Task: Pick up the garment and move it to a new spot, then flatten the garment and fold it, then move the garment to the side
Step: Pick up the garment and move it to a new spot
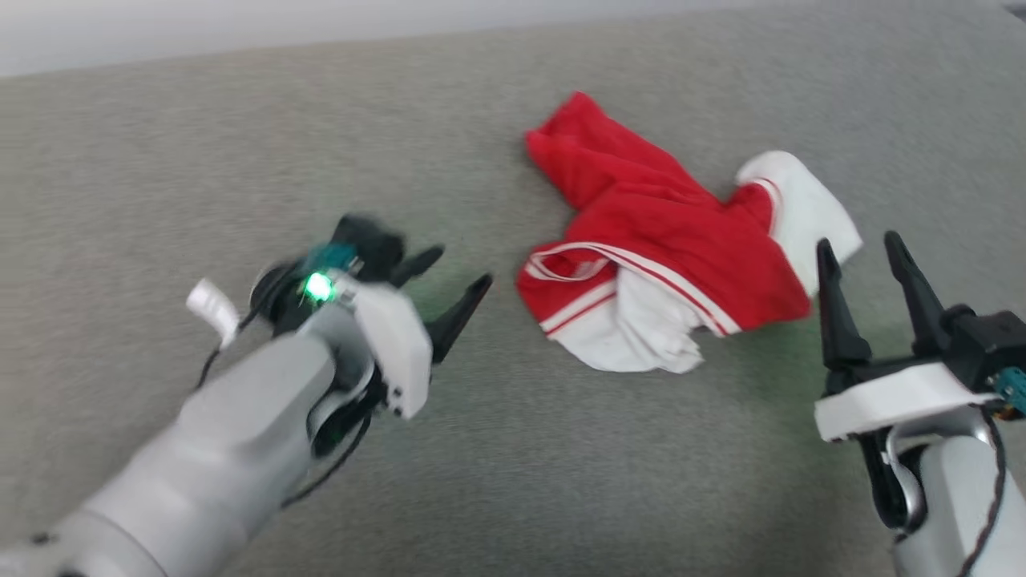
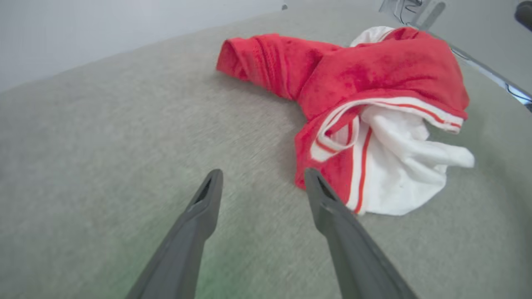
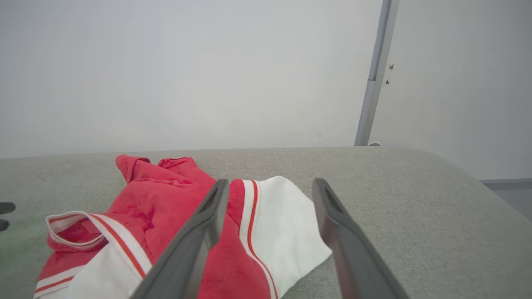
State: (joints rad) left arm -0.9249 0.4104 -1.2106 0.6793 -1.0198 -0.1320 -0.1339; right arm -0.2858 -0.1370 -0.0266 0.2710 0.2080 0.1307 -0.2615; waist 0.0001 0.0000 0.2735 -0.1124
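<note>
Crumpled garment [image 1: 665,256], likely soft and light; left gripper [image 1: 461,267] and right gripper [image 1: 856,240] spread wide, empty; its striped hem suits pinching

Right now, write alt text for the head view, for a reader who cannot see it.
A crumpled red shirt with white sleeves lies on a grey fabric surface. The left gripper, open, is to its left and apart from it. The right gripper, also open, points up by a white sleeve at the shirt's right.
</note>
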